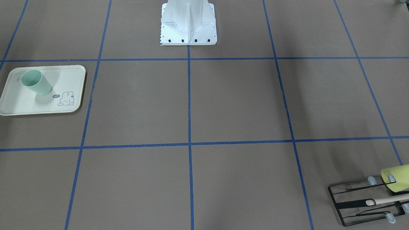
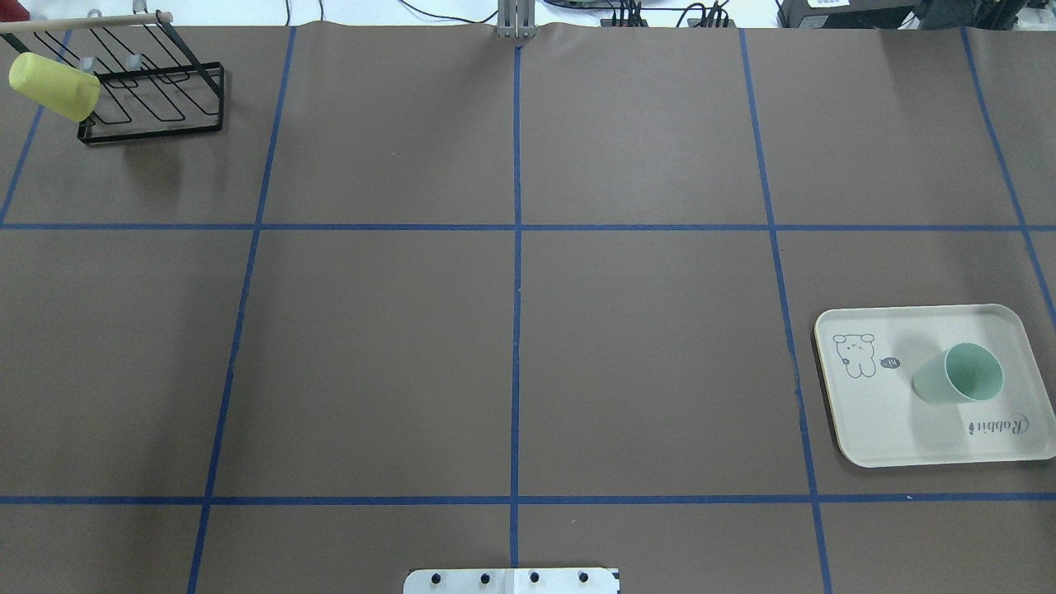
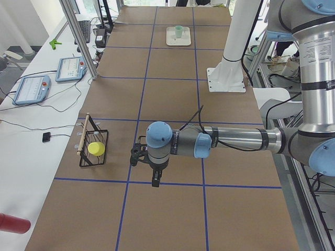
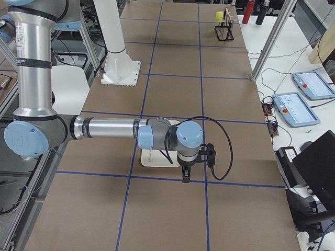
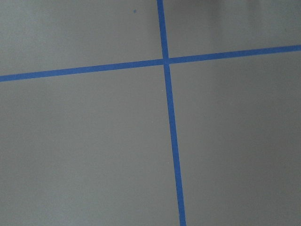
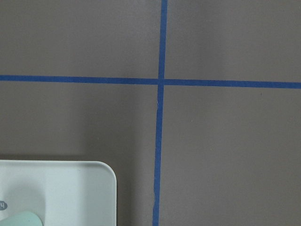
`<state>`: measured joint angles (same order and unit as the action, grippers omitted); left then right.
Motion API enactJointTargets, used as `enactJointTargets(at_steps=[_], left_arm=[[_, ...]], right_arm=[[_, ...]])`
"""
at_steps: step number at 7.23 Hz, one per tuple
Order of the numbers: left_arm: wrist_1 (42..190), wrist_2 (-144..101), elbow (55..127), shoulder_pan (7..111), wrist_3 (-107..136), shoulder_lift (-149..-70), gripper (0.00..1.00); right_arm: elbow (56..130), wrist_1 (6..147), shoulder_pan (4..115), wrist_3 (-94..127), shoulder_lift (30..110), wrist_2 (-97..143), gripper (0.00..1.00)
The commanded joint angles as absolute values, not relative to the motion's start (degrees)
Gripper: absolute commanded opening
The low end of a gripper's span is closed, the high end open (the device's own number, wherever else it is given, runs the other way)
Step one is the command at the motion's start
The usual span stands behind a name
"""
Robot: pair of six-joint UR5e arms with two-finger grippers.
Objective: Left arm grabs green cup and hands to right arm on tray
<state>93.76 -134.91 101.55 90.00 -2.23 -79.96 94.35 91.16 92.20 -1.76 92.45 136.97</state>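
The green cup (image 2: 957,375) stands upright on the cream tray (image 2: 891,429) at the table's right side; both also show in the front-facing view, cup (image 1: 35,82) on tray (image 1: 19,102). The right wrist view catches the tray's corner (image 6: 70,188) and a sliver of the cup (image 6: 19,220). The left gripper (image 3: 155,179) hangs over bare table near the wire rack, far from the cup. The right gripper (image 4: 184,175) hangs just beside the tray (image 4: 157,159). Both grippers show only in the side views, so I cannot tell whether they are open or shut.
A black wire rack (image 2: 157,91) with a wooden rod stands at the far left corner, holding a yellow-green cup (image 2: 54,87) on its side. The robot's white base plate (image 1: 188,25) sits at the table's middle edge. Blue tape lines grid the brown table.
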Motion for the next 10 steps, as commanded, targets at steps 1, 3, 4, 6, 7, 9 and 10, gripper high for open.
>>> enactJointTargets(at_steps=[1,3,4,6,7,9,10], left_arm=[[93.7,-134.8,101.5,90.0,-2.1,-80.4,1.00],[93.7,-134.8,101.5,89.9,-2.1,-80.7,1.00],[93.7,-134.8,101.5,90.0,-2.1,-80.7,1.00],[93.9,-134.5,101.6,90.0,-2.1,-80.8,1.00],[93.9,-134.4,101.6,90.0,-2.1,-80.9,1.00],[93.9,-134.2,101.2,89.9,-2.2,-81.4,1.00],[94.0,-134.3,99.8,89.9,-2.2,-82.3,1.00]], right_arm=[[92.9,90.8,92.2,-1.7,91.4,137.4,1.00],[92.8,90.7,92.2,-1.8,91.3,136.9,1.00],[92.8,89.7,92.2,-1.8,91.2,136.7,1.00],[92.9,88.9,92.1,-1.8,91.2,136.7,1.00],[92.9,88.9,91.8,-1.7,91.1,136.7,1.00],[92.3,88.6,90.8,-1.5,91.1,136.7,1.00],[91.9,87.6,90.7,-1.4,91.2,136.7,1.00]])
